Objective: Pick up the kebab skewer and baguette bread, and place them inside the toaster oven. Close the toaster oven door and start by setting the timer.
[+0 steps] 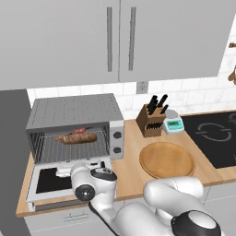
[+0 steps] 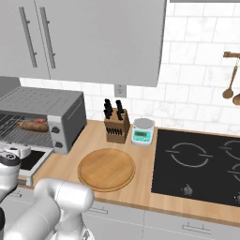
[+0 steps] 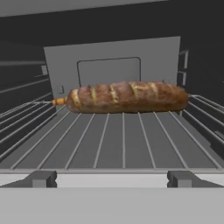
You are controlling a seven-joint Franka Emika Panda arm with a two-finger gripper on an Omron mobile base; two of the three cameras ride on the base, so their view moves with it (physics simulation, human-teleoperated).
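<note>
The toaster oven (image 1: 73,110) stands at the counter's left with its toaster oven door (image 1: 46,180) dropped flat open. On the wire rack lies the baguette bread (image 3: 127,97), golden-brown, lying across the rack. Right behind it lies the kebab skewer (image 1: 81,131), reddish chunks showing above the loaf in the left base view; in the hand view its orange tip (image 3: 59,101) pokes out at the loaf's left end. My gripper (image 3: 112,179) hovers over the lowered door, facing the cavity. It is open and holds nothing, well short of the loaf.
Two knobs (image 1: 117,142) sit on the oven's right panel. Right of the oven are a knife block (image 1: 151,120), a small kitchen scale (image 1: 173,124), a round wooden board (image 1: 167,159) and a black cooktop (image 1: 216,136). Wall cabinets hang above.
</note>
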